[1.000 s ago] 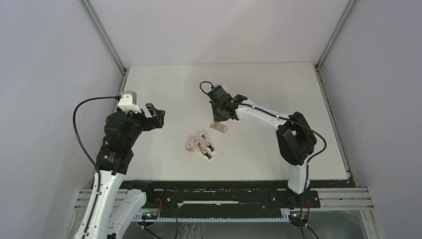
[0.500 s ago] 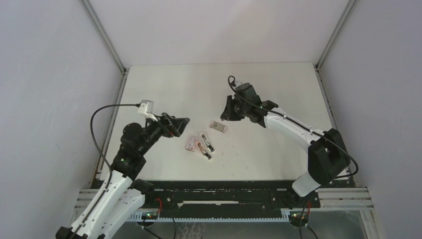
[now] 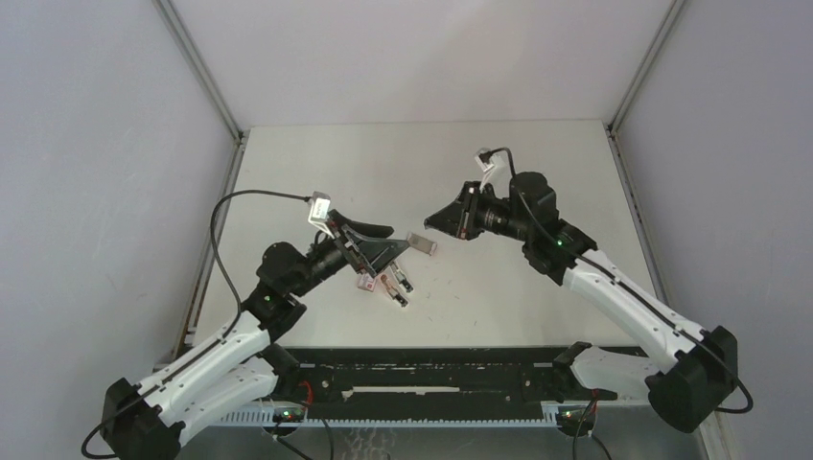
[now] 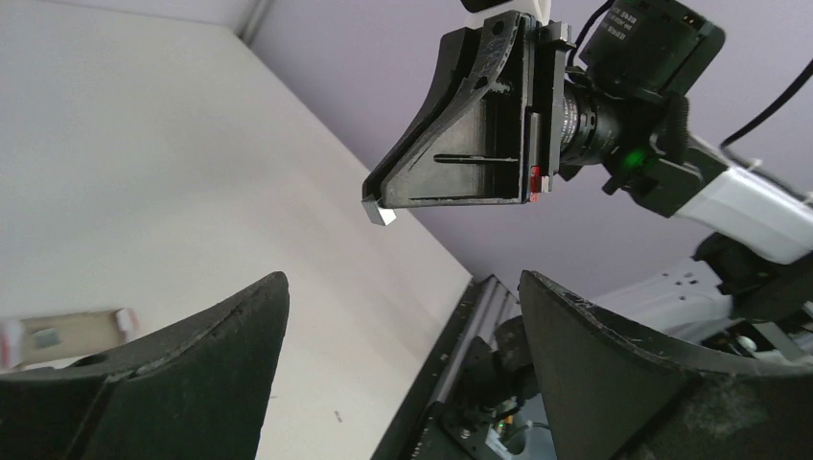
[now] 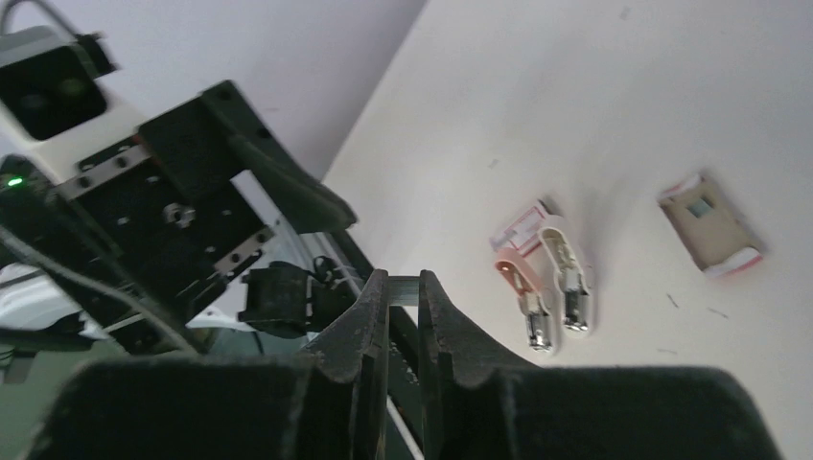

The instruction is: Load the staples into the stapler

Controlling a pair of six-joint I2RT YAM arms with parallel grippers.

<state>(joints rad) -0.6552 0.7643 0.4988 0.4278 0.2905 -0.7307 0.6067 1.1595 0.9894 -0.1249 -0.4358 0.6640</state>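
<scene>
Left gripper (image 3: pixel 394 242) hung wide open high over the opened stapler (image 3: pixel 395 279) lying mid-table, while the right gripper (image 3: pixel 433 218), raised off to its right, was pinched on 1 small strip of staples (image 4: pixel 381 213), box (image 3: pixel 420 242) lying between them.

The left gripper (image 3: pixel 393 241) swung in from the left toward the stapler (image 3: pixel 396 281); the right gripper (image 3: pixel 430 221) carried staples (image 4: pixel 382 214) upward, away from the box (image 3: pixel 422 243).
</scene>
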